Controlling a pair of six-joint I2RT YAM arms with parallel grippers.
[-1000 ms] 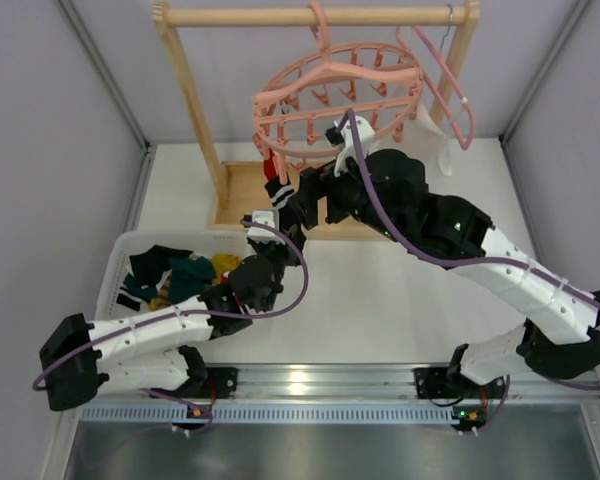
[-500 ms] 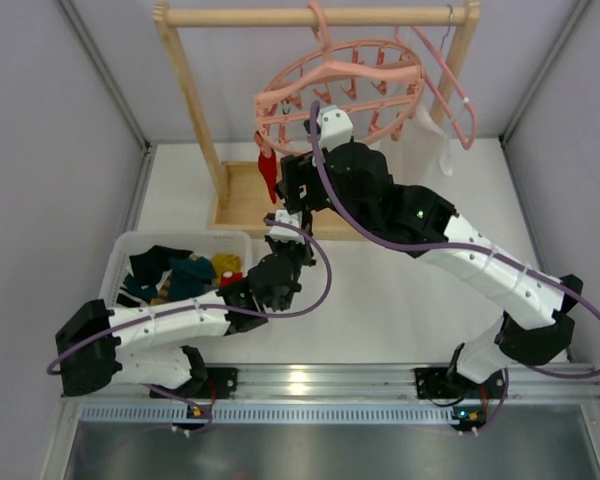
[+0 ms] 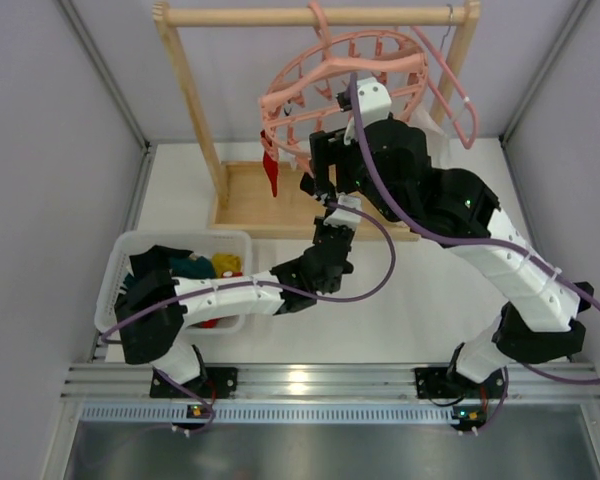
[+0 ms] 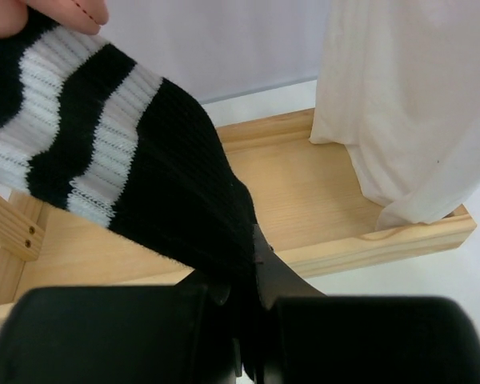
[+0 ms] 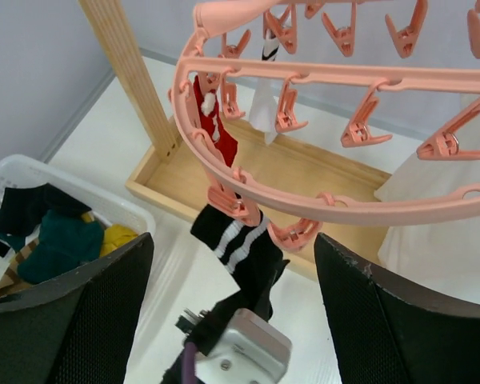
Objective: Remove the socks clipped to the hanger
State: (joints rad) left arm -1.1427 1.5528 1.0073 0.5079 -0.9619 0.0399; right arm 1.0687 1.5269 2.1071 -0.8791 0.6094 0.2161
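Note:
The salmon-pink ring hanger (image 3: 345,75) (image 5: 304,200) hangs tilted from the wooden rail. A black sock with white stripes (image 5: 238,244) (image 4: 136,176) is still pinched in a pink clip (image 5: 238,210) at the ring's near rim. My left gripper (image 3: 332,198) (image 4: 252,268) is shut on the sock's lower end from below. My right gripper (image 3: 318,168) (image 5: 234,240) stands wide open just under the ring, one finger on each side of that sock and touching nothing. A red sock (image 3: 270,172) (image 5: 212,120) and a white sock (image 5: 264,108) hang from clips farther back.
A white basket (image 3: 120,262) (image 5: 16,172) at the left holds several loose socks. The wooden rack's post (image 3: 190,100) and base tray (image 3: 250,205) (image 4: 304,192) stand behind. A white cloth bag (image 4: 408,104) (image 3: 432,140) and a plain pink hanger (image 3: 452,95) hang at the right.
My left gripper, shut all along, has swung to the right with the striped sock. The ring hangs about where it did, and the right arm has risen a little.

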